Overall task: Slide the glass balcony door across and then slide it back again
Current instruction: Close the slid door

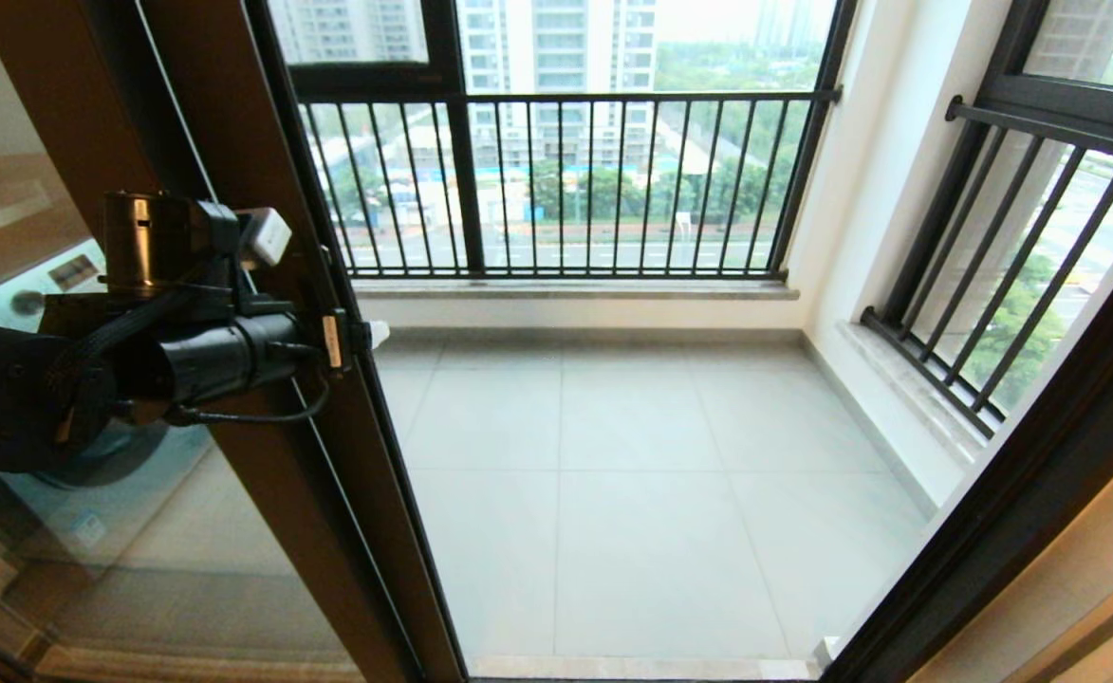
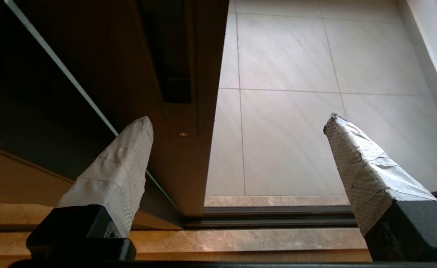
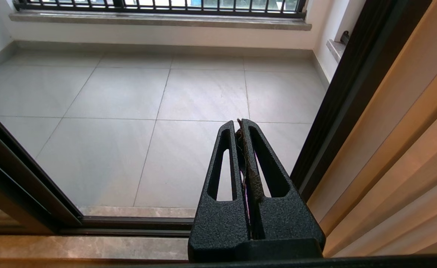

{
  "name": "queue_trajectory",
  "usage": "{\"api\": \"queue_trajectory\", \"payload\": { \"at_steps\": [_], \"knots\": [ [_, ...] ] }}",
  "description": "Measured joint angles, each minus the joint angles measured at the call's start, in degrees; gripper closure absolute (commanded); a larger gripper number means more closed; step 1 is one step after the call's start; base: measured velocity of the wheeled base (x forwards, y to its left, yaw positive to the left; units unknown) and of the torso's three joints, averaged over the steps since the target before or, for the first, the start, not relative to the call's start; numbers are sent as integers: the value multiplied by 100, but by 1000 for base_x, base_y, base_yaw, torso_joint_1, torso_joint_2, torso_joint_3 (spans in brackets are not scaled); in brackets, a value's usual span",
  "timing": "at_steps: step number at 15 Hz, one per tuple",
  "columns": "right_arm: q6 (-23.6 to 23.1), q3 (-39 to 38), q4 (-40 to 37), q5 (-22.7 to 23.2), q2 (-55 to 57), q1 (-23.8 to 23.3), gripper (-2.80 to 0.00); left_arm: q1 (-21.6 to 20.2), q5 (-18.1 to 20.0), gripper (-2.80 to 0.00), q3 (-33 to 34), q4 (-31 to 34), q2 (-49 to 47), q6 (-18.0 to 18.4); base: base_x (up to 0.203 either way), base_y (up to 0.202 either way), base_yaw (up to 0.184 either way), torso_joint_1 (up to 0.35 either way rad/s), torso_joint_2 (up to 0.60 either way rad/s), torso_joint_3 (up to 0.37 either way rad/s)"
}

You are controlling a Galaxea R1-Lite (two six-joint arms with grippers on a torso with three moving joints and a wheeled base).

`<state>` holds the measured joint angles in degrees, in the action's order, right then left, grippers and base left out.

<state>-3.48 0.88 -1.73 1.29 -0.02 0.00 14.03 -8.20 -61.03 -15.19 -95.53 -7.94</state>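
Door (image 1: 262, 285) sits at the left, doorway wide open onto the balcony floor (image 1: 632, 474), so the first slide looks done; the slide back is left. Left gripper (image 2: 237, 126) is spread wide, straddling the door's free edge, one finger (image 2: 117, 175) on each side, gripping nothing; contact unclear. Right gripper (image 3: 242, 128) is closed, empty, parked near the right jamb.

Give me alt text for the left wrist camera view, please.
The left claw hangs open, its two taped fingers spread on either side of the brown edge of the glass balcony door, with pale balcony floor tiles beyond.
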Motion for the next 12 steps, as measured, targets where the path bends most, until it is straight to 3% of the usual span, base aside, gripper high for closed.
{"api": "queue_trajectory", "payload": {
  "at_steps": [12],
  "knots": [
    [0,0,-5,0,0,0,0,2,256,-280,-229,9,-35,-9,0,0,0,0,0,0]
  ]
}}
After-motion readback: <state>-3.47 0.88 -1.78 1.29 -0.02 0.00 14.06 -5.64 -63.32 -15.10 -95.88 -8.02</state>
